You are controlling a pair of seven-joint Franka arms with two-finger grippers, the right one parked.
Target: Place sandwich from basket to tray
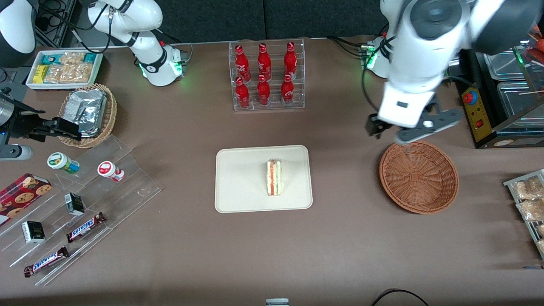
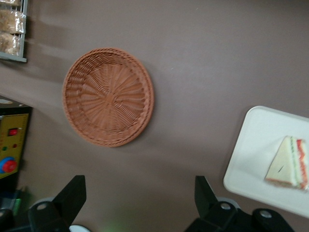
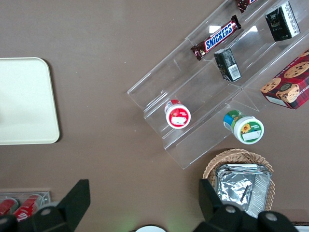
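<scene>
Sandwich (image 1: pixel 274 177) on tray (image 1: pixel 238 187), standing on edge, striped filling facing up, near tray's middle. Basket (image 1: pixel 418 176) beside tray toward working arm's end of table, nothing in it. Gripper (image 1: pixel 387 132) raised above table, just farther from front camera than basket; fingers (image 2: pixel 72 195) spread wide, holding nothing.

This looks like a lab set up as a mock snack shop: a brown table (image 1: pixel 178 255) carries retail-style displays, with red soda bottles (image 1: pixel 264 74) in a clear rack, Snickers bars (image 1: pixel 85 227) on acrylic steps, and a box of snack packets (image 1: pixel 63 68), flanked by bench-mounted robot arms.

The gripper (image 1: pixel 384 131) hangs open above the basket's (image 1: pixel 418 176) farther rim.
</scene>
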